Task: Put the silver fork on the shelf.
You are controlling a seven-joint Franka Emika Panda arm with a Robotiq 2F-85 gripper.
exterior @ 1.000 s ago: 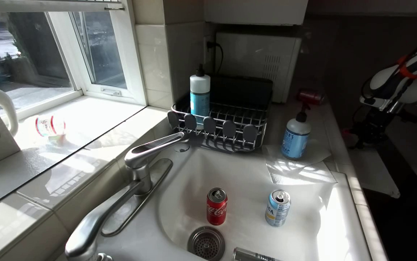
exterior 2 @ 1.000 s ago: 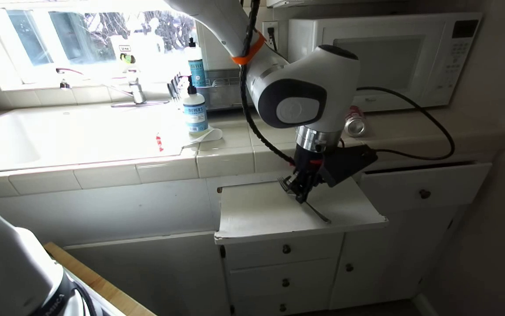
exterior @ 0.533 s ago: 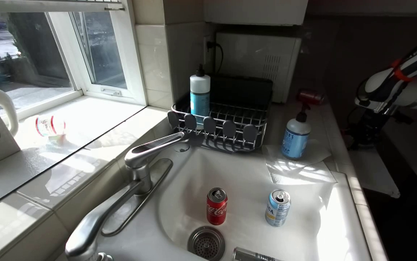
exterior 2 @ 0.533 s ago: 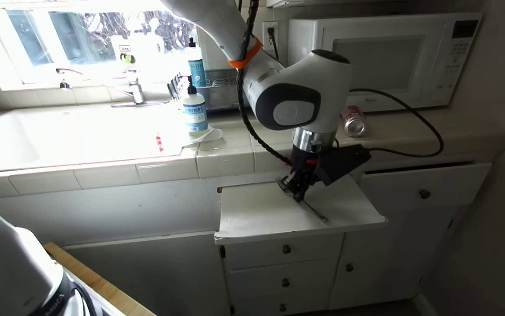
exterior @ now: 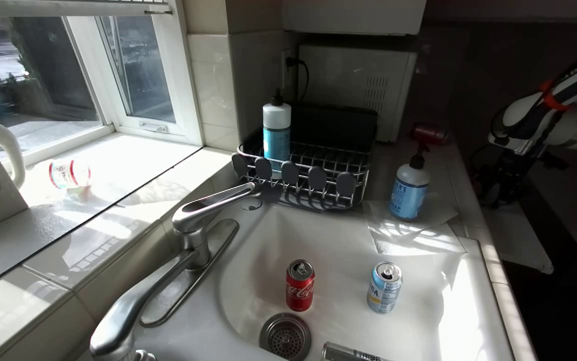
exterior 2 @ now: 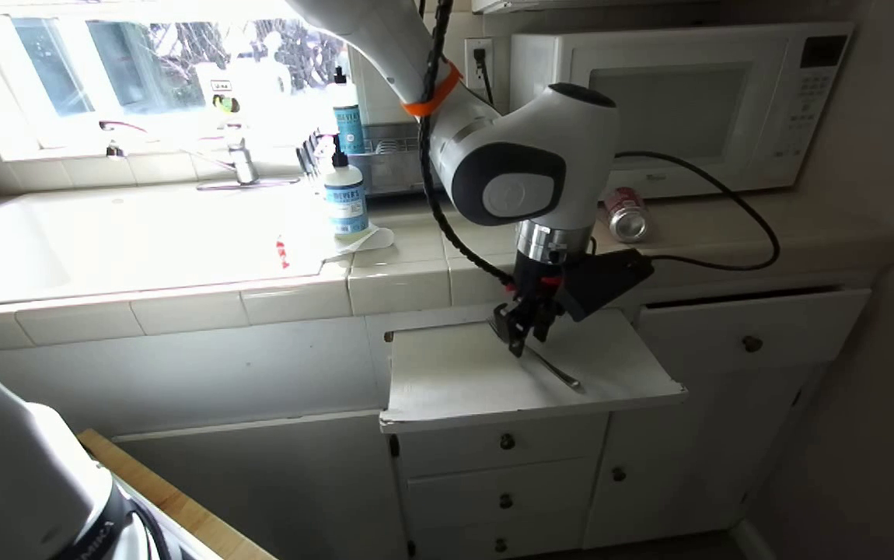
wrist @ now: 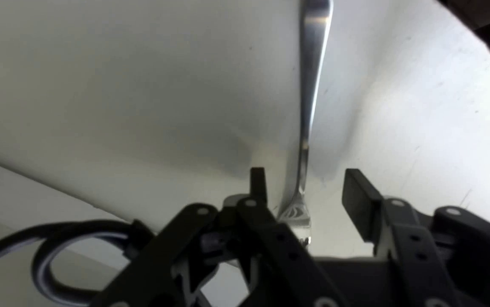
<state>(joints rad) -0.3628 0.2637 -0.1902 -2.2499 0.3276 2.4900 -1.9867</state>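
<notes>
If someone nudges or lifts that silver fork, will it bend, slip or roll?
The fork looks metallic, judging by its sheen, so it will probably stay stiff. That smooth shine may also make it a bit slippery. Wider at the tines than the neck, it should hardly roll.

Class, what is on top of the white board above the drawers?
A fork lies there. In the wrist view, the tool hides part of the fork's head and of the board.
</notes>
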